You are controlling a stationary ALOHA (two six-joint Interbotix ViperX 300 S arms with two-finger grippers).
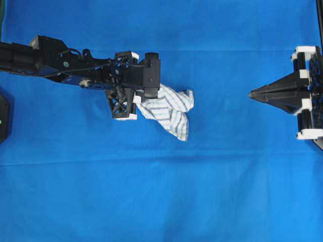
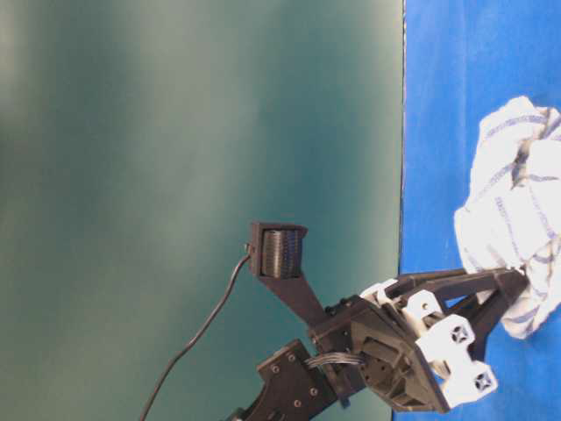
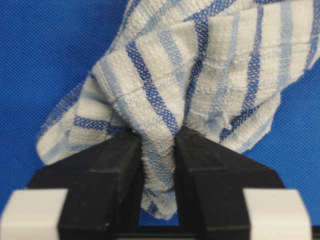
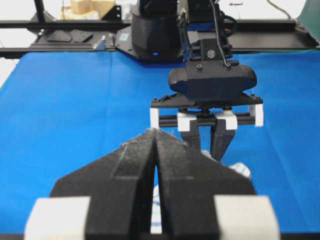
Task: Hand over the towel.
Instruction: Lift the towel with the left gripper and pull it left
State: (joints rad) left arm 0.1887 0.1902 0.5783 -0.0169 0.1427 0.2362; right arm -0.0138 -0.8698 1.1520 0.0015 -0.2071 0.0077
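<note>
The left end effector (image 3: 159, 150) is clamped on the towel (image 3: 200, 75) — in the left wrist view its two black fingers (image 3: 107, 175) pinch a bunched fold of the white, blue-striped fabric between them, with the rest of the cloth billowing out beyond the tips. Seen from overhead, the left end effector (image 1: 144, 98) reaches in from the left edge over the blue cloth (image 1: 161, 191) that covers the surface, and the towel (image 1: 169, 111) spreads rumpled from its tips toward the right, left of the middle of the surface. In the table-level view the towel (image 2: 513, 202) bulges as a crumpled bundle at the fingertips of the left end effector (image 2: 513, 289). The right end effector (image 1: 252, 94) sits at the right edge — well apart from the towel, its pointed tip facing it. In the right wrist view the right end effector (image 4: 156, 135) has its fingers pressed together with nothing between them, and a small part of the towel (image 4: 240, 170) shows just past them, below the left arm's wrist camera (image 4: 212, 82).
</note>
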